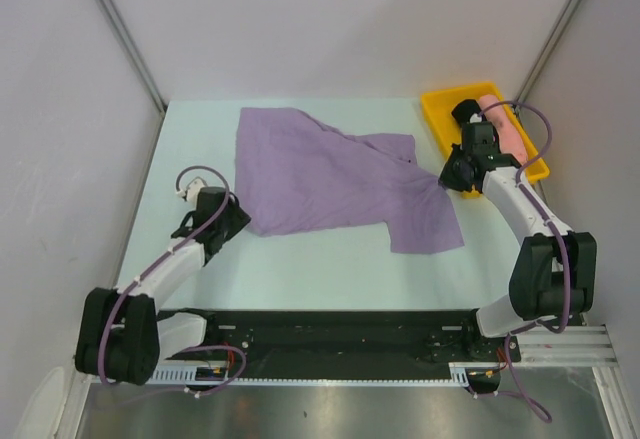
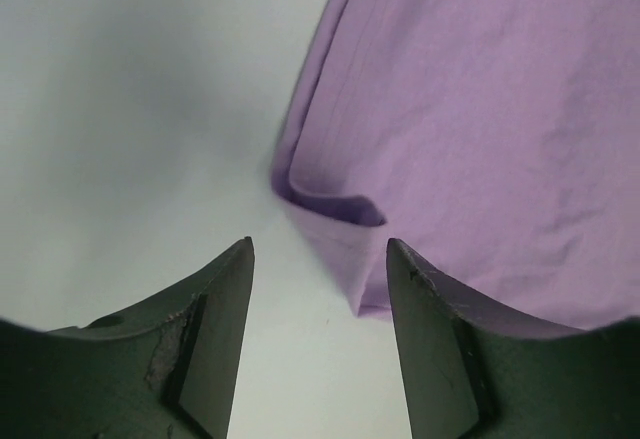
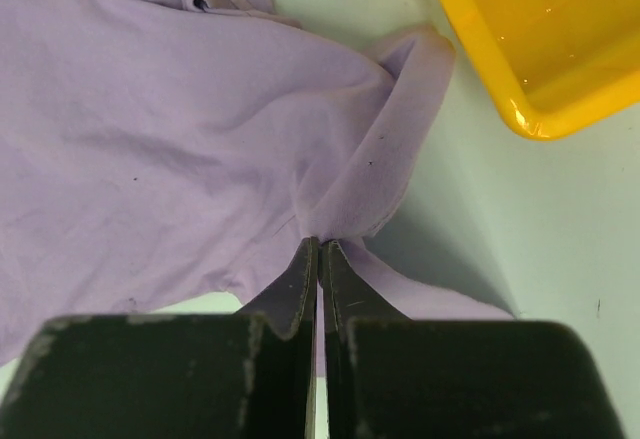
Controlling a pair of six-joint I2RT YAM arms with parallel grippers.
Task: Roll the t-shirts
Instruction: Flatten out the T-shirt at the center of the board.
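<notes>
- Both pincers showed from the top camera: my left pincer (image 1: 238, 221) sat at the near-left edge of the lavender t-shirt (image 1: 320, 174) with nothing in it. My right pincer (image 1: 447, 181) was held up above the table at the shirt's right side, just beside the yellow bin (image 1: 432, 109), where the cloth drew up into a point.
- From that same view the t-shirt lay spread across the middle of the table (image 1: 200, 129), wrinkled and askew, with a flap reaching toward the near right. No roll was begun anywhere on it. I judged the work to be at the straightening stage, with the flattening, any folding and all of the rolling left to do. A pink cloth bundle (image 1: 510, 131) lay in the bin.
- At the left wrist, my left pincer (image 2: 318, 249) stood with its jaws well apart and empty, bare table (image 2: 120, 109) showing in the gap. The t-shirt (image 2: 480, 109) filled the upper right, and its turned-over hem corner (image 2: 330, 199) lay just ahead of the fingertips, not touching them as far as I could tell.
- At the right wrist, my right pincer (image 3: 318, 249) was clamped tight on a pinch of the t-shirt (image 3: 150, 109). The jaws met with only thin cloth between them, and folds ran out from that spot. The shirt spread up and to the left, and the yellow bin (image 3: 540, 49) sat apart at the upper right.
</notes>
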